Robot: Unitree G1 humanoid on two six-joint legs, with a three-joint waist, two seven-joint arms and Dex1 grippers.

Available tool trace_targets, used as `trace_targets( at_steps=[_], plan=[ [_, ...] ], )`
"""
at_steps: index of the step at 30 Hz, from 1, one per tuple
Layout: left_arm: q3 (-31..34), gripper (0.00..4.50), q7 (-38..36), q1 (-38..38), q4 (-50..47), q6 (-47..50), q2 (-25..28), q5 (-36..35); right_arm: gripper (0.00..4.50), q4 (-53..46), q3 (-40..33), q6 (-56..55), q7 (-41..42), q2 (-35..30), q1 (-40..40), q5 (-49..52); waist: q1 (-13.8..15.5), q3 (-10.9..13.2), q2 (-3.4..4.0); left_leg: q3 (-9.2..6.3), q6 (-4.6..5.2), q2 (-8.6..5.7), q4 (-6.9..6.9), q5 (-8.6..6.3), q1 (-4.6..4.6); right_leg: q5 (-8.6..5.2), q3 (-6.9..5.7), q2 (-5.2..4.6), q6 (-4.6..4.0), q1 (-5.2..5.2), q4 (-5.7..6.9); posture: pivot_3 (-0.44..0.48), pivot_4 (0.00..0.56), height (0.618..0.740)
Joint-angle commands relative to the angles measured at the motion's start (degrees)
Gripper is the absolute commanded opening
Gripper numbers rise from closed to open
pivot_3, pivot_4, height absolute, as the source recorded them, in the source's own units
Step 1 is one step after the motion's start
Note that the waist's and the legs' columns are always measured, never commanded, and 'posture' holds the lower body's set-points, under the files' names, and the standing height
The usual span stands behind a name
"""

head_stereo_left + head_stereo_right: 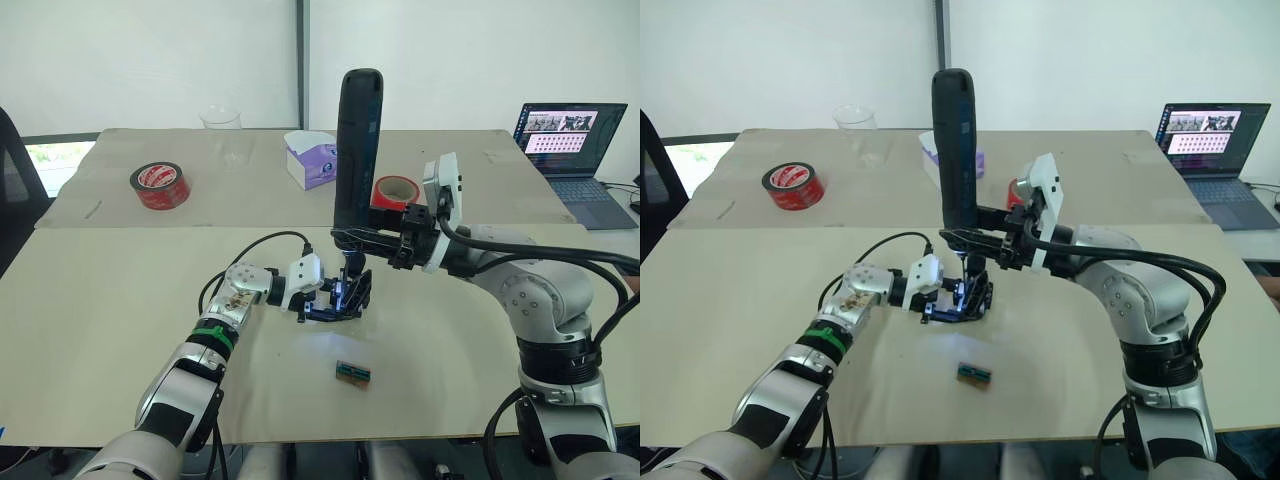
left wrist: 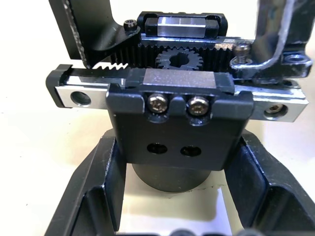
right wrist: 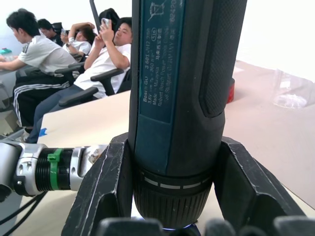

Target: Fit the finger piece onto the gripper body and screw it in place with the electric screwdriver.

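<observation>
- The gripper body (image 1: 338,298) sits just right of centre in the left eye view, low on the pale surface (image 1: 120,300), clamped between the left gripper (image 1: 322,296) fingers.
- It is a black blocky mechanism: the left wrist view shows a toothed rack, a small gear, a silver rail and two bright screw heads (image 2: 178,103) above two empty holes.
- I cannot pick out the finger piece separately.
- The electric screwdriver (image 1: 357,150) stands upright above the body, its lit tip down; the right gripper (image 1: 352,238) fingers are closed around its lower barrel.
- Risk, as I judge it: the bit may miss or slip off a screw head if the tall tool leans.
- Downward pressure could twist the body in the left fingers.
- The small tray (image 1: 353,372) lies apart, lower centre.
</observation>
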Motion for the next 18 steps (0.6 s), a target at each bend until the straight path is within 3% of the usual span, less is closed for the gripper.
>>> trace_targets(
  at_steps=[1,18],
  plan=[
    [0.5,2.28,0.02,-0.91,-1.03,0.13,0.36,0.14,1.89,-2.23,-2.13,-1.98,-0.54,0.21,-1.74,0.53,0.0,0.0,0.0,0.0,0.0,0.0,0.0,0.0,0.0,0.0,0.0,0.0,0.0,0.0,0.0,0.0,0.15,0.74],
    [0.38,2.28,-0.3,-0.61,-1.85,0.36,0.39,0.04,1.89,-1.79,-1.37,-3.48,0.57,0.65,-0.46,-1.95,0.0,0.0,0.0,0.0,0.0,0.0,0.0,0.0,0.0,0.0,0.0,0.01,0.0,0.0,0.0,0.0,0.15,0.74]
  ],
)
